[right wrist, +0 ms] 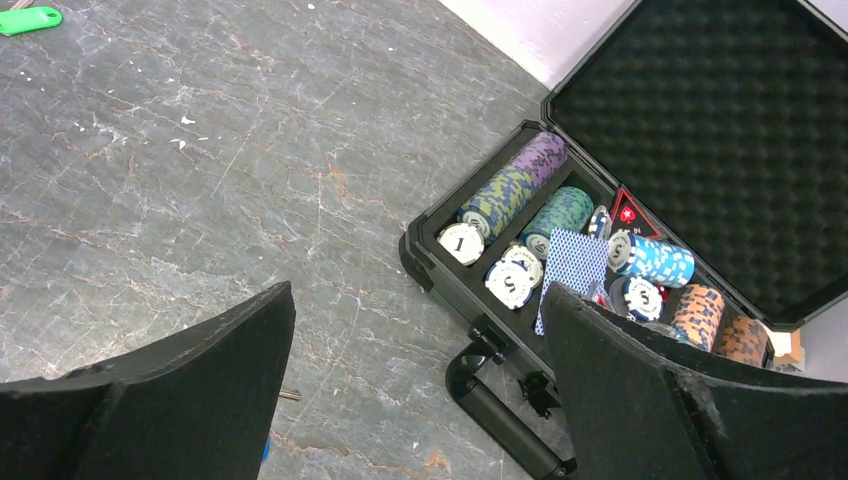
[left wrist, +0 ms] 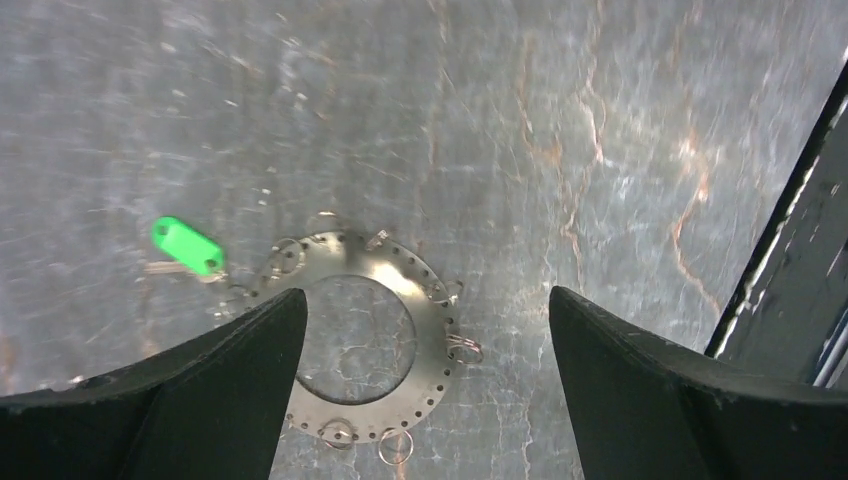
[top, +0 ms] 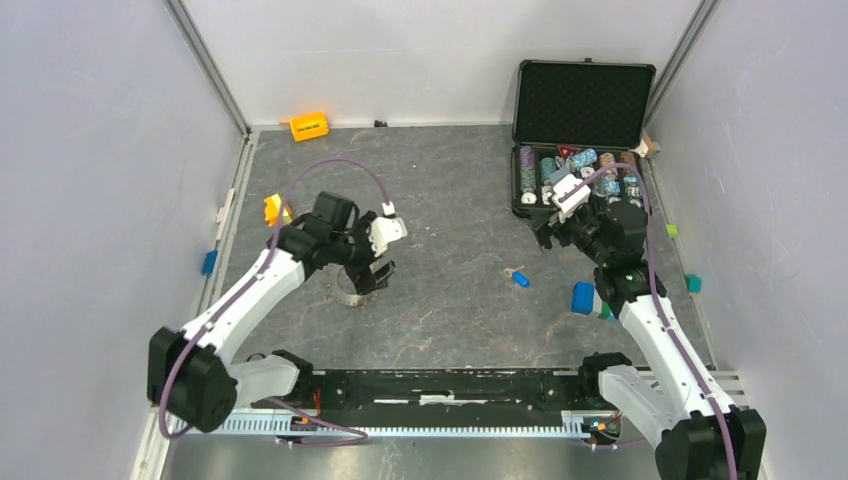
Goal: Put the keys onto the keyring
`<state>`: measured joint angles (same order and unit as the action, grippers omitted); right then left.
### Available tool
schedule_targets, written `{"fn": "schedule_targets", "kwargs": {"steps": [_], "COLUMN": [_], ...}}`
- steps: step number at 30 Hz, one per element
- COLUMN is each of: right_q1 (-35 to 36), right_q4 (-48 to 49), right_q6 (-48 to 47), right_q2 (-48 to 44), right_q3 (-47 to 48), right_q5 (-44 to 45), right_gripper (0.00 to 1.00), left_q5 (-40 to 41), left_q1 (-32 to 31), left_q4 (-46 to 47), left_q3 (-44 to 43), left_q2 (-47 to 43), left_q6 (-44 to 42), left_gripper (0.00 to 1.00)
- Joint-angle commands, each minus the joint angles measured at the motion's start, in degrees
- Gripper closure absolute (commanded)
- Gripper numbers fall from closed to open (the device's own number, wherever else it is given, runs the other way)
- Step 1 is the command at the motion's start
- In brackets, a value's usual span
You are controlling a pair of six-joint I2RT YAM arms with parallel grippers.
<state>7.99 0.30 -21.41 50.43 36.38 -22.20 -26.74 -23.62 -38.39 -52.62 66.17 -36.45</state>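
Grey marbled table (top: 455,330) between white walls is bearing all the items. We are finding the keyring (left wrist: 400,262) lying flat beneath the left gripper (left wrist: 428,298), whose fingers are standing spread and empty above it. We are noting the green key (left wrist: 187,245) just beside the ring's rim; whether it is linked to one of the small loops there, we cannot tell. We are recording the blue key (top: 519,278) lying mid-table, well apart from the ring and so unthreaded. The right gripper (right wrist: 418,290) is hovering released, holding nothing, near the poker chip case (right wrist: 700,120). We are judging at least one key left to fit.
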Motion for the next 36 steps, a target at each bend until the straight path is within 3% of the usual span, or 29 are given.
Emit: {"fn": "schedule_targets", "kwargs": {"steps": [1, 10, 20, 31, 36], "right_q1": [0.08, 0.03, 0.06, 0.15, 3.30], "right_q4": [0.46, -0.10, -0.14, -0.91, -9.85], "right_q6": [-1.26, -1.68, -2.58, -3.02, -6.48], "right_q2": [0.31, 2.72, 4.57, 6.53, 13.54], "right_q3": [-0.08, -0.04, 0.09, -0.11, 3.74], "right_q5": [-1.72, -2.86, -4.26, -3.27, 2.01], "right_gripper": [0.02, 0.02, 0.02, 0.02, 0.02], "left_q5": [3.94, 8.25, 12.71, 13.92, 9.00], "left_q1": [-2.94, -6.25, -6.30, -6.27, -6.28], "left_q4": [-3.40, -2.63, -5.39, -6.08, -1.69], "left_q3": [-2.34, -7.29, -11.63, -10.44, -7.97], "left_q2": [7.13, 21.67, 30.06, 30.26, 25.12], "left_q6": [-8.11, -13.52, -17.95, -18.81, -14.65], "left_gripper": [0.05, 0.21, 0.39, 0.46, 0.31]}}
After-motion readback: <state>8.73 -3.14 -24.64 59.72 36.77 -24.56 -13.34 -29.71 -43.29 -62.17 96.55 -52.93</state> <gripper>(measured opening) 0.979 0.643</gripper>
